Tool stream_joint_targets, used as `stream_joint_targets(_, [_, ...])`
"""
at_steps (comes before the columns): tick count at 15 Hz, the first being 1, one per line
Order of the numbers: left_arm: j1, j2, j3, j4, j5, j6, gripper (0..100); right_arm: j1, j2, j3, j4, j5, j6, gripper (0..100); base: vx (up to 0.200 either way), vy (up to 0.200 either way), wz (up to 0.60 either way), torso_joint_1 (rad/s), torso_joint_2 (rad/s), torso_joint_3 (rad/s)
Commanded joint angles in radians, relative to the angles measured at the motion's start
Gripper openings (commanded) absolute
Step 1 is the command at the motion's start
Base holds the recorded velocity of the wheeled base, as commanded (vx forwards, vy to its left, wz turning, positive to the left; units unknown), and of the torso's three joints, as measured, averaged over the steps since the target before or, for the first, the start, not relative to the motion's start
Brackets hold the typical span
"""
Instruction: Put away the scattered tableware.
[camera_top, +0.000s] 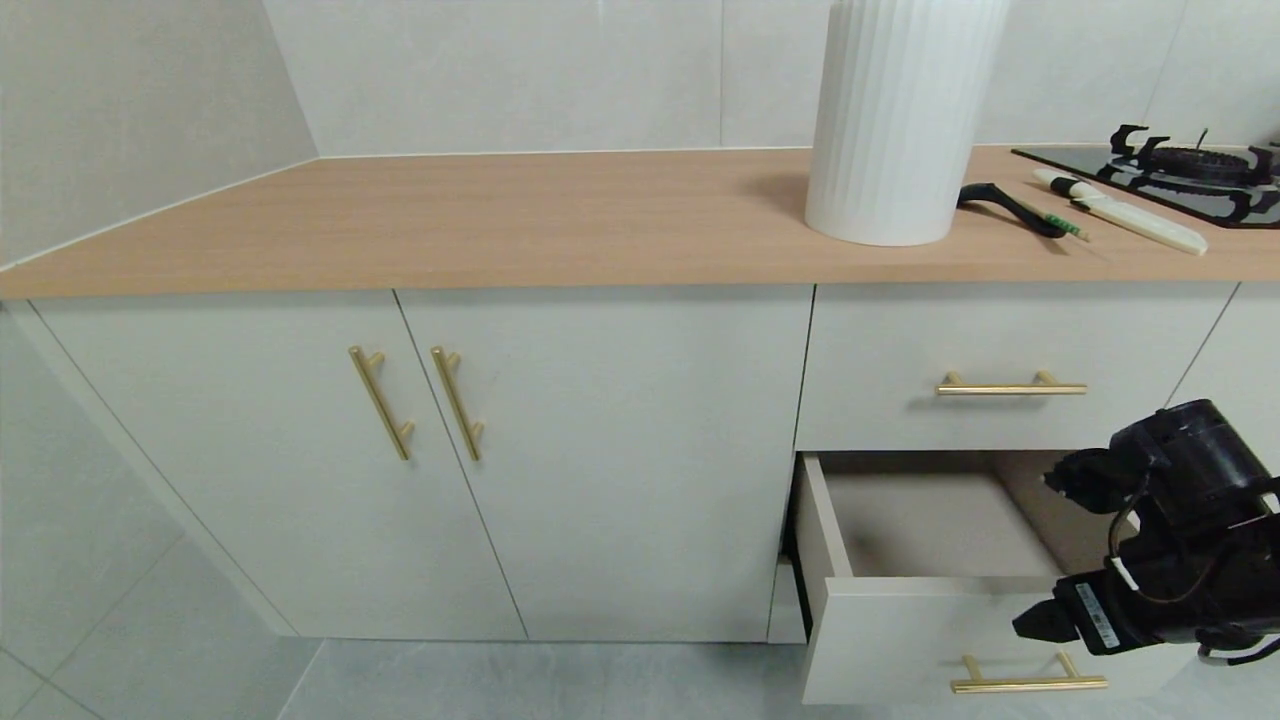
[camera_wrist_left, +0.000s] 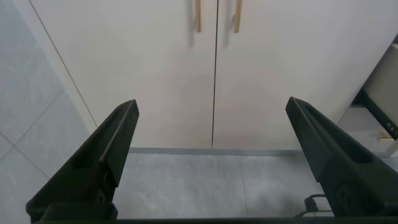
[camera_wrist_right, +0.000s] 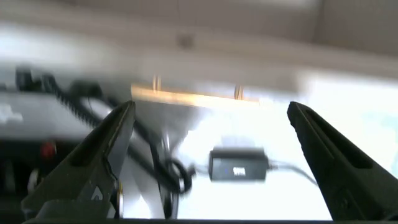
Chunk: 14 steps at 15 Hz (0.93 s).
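Observation:
On the wooden countertop (camera_top: 500, 220), at the right, lie a black-handled utensil (camera_top: 1010, 205), a thin green-patterned stick (camera_top: 1062, 222) and a white knife (camera_top: 1125, 212). They rest beside a tall white ribbed container (camera_top: 900, 120). Below them the lower drawer (camera_top: 828, 530) is pulled out, and my right arm (camera_top: 1170, 540) hangs in front of it. My right gripper (camera_wrist_right: 210, 107) is open with nothing between its fingers, and a blurred gold handle (camera_wrist_right: 193, 96) shows beyond it. My left gripper (camera_wrist_left: 211, 106) is open and empty, low down and facing the cabinet doors (camera_wrist_left: 214, 68).
A gas hob (camera_top: 1190, 170) sits at the counter's far right. The upper drawer (camera_top: 1010, 385) is closed. Two cabinet doors with gold handles (camera_top: 415, 400) fill the left of the unit. Grey tiled floor (camera_top: 150, 640) lies in front.

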Motion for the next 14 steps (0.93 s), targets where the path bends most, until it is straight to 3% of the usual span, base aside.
stream_joint_targets(1, [0.0,0.002,0.0,0.0,0.0,-0.001,100,0.021,-0.028,-0.006,-0.005,0.001,0.008,100,0.0,0.0,0.0,0.0,0.0,0.0])
stream_joint_targets(5, [0.0,0.002,0.0,0.0,0.0,-0.001,100,0.024,0.001,-0.002,-0.17,0.001,0.053,100,0.0,0.0,0.0,0.0,0.0,0.0])
stream_joint_targets(14, [0.0,0.002,0.0,0.0,0.0,-0.001,100,0.018,0.187,0.026,-0.34,0.001,0.102,100,0.0,0.0,0.0,0.0,0.0,0.0])
